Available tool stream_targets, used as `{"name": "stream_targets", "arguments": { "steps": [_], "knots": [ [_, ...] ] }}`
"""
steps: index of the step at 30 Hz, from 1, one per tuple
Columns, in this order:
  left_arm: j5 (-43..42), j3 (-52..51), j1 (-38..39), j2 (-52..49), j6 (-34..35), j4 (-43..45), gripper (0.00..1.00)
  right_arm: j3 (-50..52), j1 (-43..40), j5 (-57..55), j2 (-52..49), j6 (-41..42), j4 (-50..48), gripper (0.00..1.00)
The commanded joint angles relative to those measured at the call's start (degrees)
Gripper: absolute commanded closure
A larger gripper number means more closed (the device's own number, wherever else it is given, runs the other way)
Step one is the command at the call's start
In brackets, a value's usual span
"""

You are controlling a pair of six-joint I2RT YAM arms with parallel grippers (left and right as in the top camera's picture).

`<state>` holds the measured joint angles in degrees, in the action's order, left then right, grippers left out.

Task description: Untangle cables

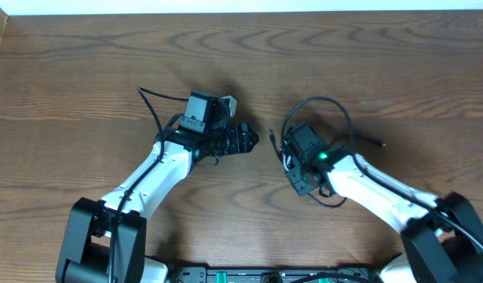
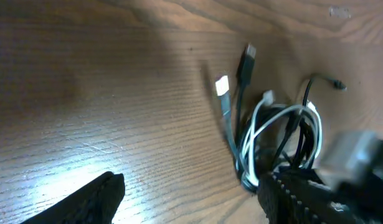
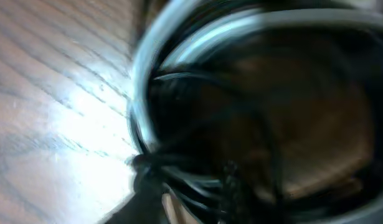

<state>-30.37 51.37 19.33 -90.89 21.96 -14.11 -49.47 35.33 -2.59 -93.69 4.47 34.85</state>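
Blurred against the right wrist lens, the cables [image 3: 253,22] lie bunched on the table [image 1: 84,63] directly under the right pincer [image 1: 290,157], whose grip I cannot tell, and just ahead of the left pincer [image 2: 192,183], jaws apart.

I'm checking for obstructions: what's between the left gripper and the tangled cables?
Only bare table. The left wrist view shows nothing but wood from the left gripper to the nearby cables.
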Motion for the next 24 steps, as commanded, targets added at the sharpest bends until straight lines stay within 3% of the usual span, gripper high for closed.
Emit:
{"name": "stream_targets", "arguments": {
  "steps": [1,3,12,17,24],
  "knots": [
    [-1.8,1.8,-0.2,-0.6,-2.9,-0.4,0.27,0.5,-0.2,2.3,-2.6,-0.8,0.1,0.94],
    [-1.8,1.8,-0.2,-0.6,-3.1,-0.4,0.27,0.5,-0.5,4.6,-2.8,1.5,-0.7,0.99],
    [-2.9,1.8,-0.4,-0.6,-4.4,-0.4,0.27,0.4,-5.4,23.0,-2.5,4.5,-4.6,0.99],
    [-2.9,1.8,-0.4,-0.6,-4.4,-0.3,0.27,-2.9,-6.0,24.1,-1.8,2.3,-0.2,0.83],
    [-2.9,1.8,-0.4,-0.6,-4.4,-0.3,0.27,-7.5,-5.0,22.6,-0.3,-4.8,7.1,0.69]
  ]
}}
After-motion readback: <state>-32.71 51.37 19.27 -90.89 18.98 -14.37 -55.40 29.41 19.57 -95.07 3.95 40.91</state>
